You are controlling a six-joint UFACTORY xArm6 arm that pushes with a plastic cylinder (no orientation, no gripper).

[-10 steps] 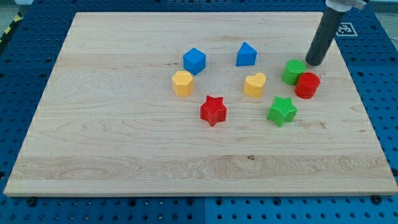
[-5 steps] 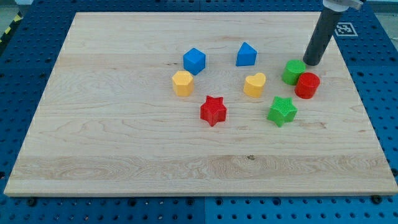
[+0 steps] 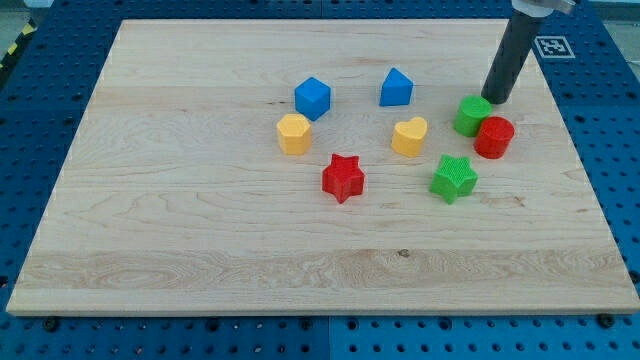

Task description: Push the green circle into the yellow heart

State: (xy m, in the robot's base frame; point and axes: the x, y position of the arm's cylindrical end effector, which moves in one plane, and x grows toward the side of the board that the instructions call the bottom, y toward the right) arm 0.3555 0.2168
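Near tabletop: the pale wooden tabletop (image 3: pixel 200 250) carries nothing in its nearest third; every block sits beyond that, so any push here is short.
Red plastic star (image 3: pixel 343 177): nearest block, left of centre in the cluster and apart from the others, clear of the line between the task's two pieces.
Green plastic star (image 3: pixel 454 178): near right, just in front of the red and green round blocks; it could be clipped if the push drifts nearward.
Yellow plastic heart (image 3: pixel 409 137): the target, mid-cluster, standing alone with bare wood on its right side, which faces the green circle.
Yellow plastic hexagon (image 3: pixel 293 133): left of the heart, well apart from it, not involved.
Red plastic cylinder (image 3: pixel 494 137): touching or all but touching the green circle on its near-right side, so it may be dragged along.
Green plastic circle (image 3: pixel 472 116): the task's block, right of the heart with a small gap between them, not yet against it.
Blue plastic blocks: a cube-like one (image 3: pixel 312 97) and a peaked one (image 3: pixel 396 87), farther back, left of the action.
My tip (image 3: pixel 493 101): just beside the green circle's far-right edge, placed, I judge, to shove it leftward and slightly nearward toward the heart.
Hand: there is none, only the bare rod, so nothing is gripped.
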